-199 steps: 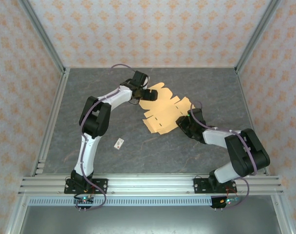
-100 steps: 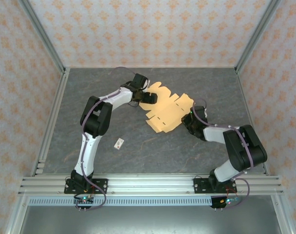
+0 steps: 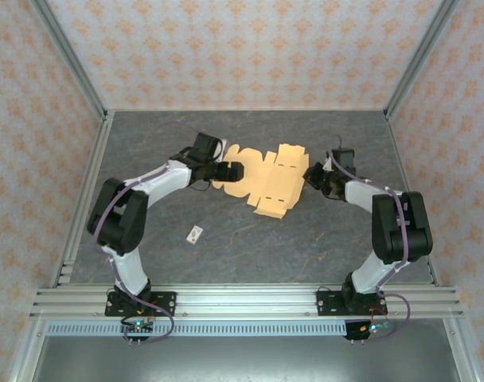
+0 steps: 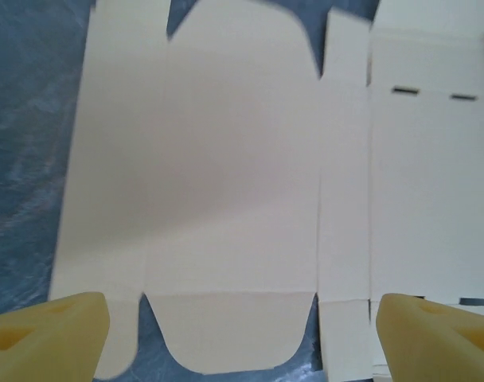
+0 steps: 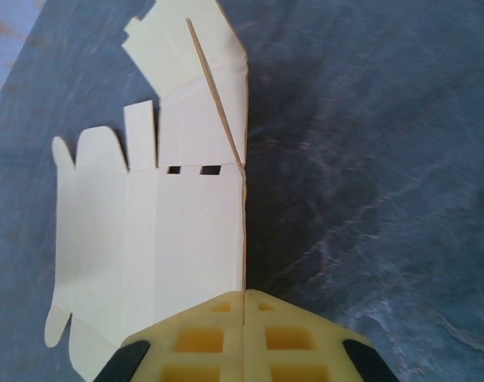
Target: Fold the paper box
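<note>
- The flat orange-tan cardboard paper box (image 3: 266, 181) lies on the dark grey table (image 3: 250, 255), right panel raised; it could crease crookedly.
- The right tool (image 5: 244, 314), pinched shut on its edge, might tear it or slip.
- The left tool (image 4: 242, 334) gapes wide over the left flaps, pinning nothing; the sheet may slide.

The right gripper (image 5: 244, 298) sits at the bottom, its yellow fingers pressed together on the right edge of the pale tan paper box (image 5: 186, 231). The die-cut sheet lies on a dark marbled table (image 5: 369, 159), with one far panel tilted up.
</note>
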